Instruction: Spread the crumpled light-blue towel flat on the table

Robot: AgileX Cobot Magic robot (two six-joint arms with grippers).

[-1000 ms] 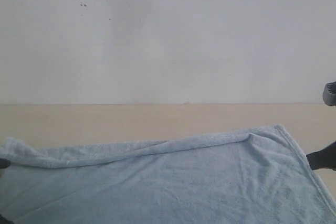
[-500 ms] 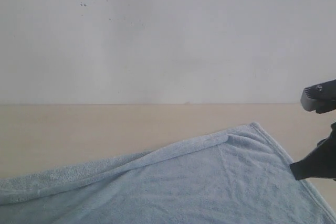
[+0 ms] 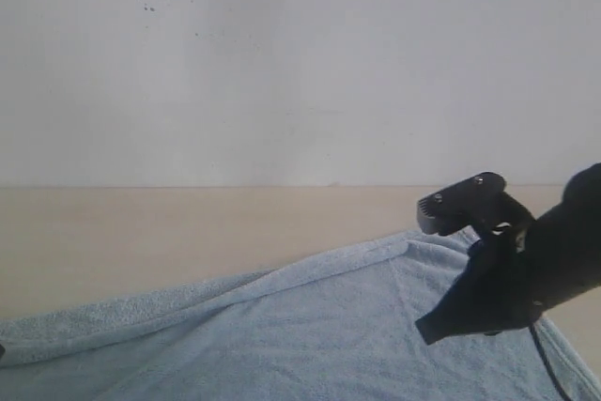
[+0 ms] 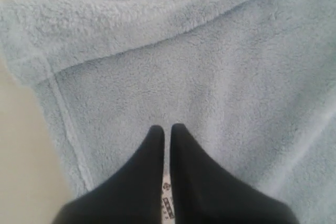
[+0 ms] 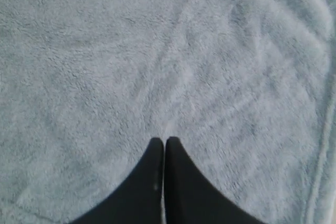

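Nearest the camera, the towel lies opened out over the near part of the table, most of its pile smooth apart from shallow creases. At its near left side the left gripper hangs over the cloth with its jaws together. Nothing shows between the tips. A small white tag sits in the slit further back, and I cannot tell whether it belongs to the towel or to the gripper. A second ago the towel's left far corner stood higher up the table. It has since slid toward the near left, so the far hem now runs on a slant. Further in, the right gripper has swung in from the table's right edge, where only its tip showed before, and now hovers above the towel's right part, jaws pressed together and holding no cloth. Beyond both grippers, a folded band is doubled back along the whole far hem up to the far right corner, which the right arm partly hides. Past it the table is bare up to the white wall. I judge the spreading mostly done. The doubled hem is what remains, and the right arm looks placed either to smooth the cloth or to reach that fold, which would need its jaws to part first.
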